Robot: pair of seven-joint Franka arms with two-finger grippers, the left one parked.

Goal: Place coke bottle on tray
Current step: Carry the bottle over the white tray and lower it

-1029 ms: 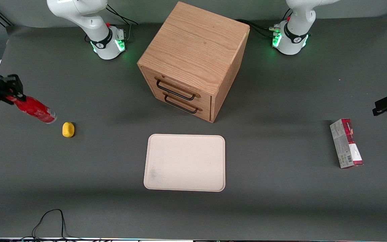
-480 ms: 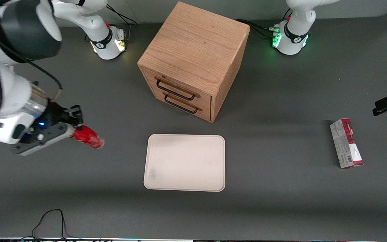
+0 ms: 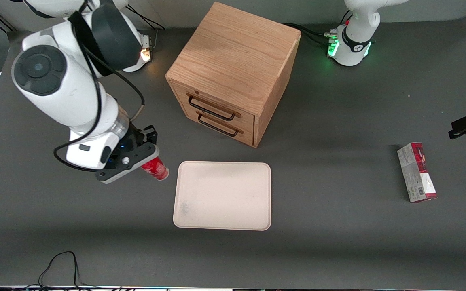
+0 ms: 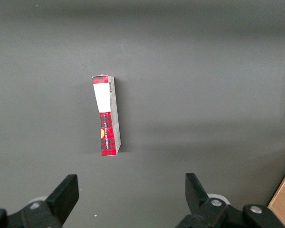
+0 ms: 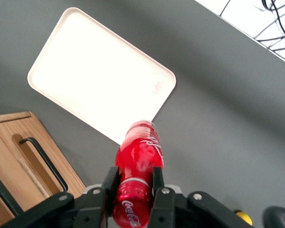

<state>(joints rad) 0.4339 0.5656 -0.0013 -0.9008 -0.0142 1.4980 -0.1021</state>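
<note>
My right gripper (image 3: 146, 155) is shut on the coke bottle (image 3: 155, 168), a small slim red bottle, and holds it upright above the table just beside the tray's edge toward the working arm's end. In the right wrist view the gripper (image 5: 131, 180) clamps the bottle (image 5: 138, 161) near its cap, base pointing down. The cream-white tray (image 3: 223, 196) lies flat in front of the drawer cabinet, nearer the front camera, with nothing on it.
A wooden drawer cabinet (image 3: 233, 70) with two dark handles stands at the table's middle, farther from the camera than the tray. A red-and-grey carton (image 3: 417, 171) lies toward the parked arm's end. A black cable (image 3: 61, 266) loops at the table's near edge.
My right gripper has carried the bottle from the working arm's end of the table toward the middle, up to the tray's edge. The yellow object seen earlier is now covered by the arm.
</note>
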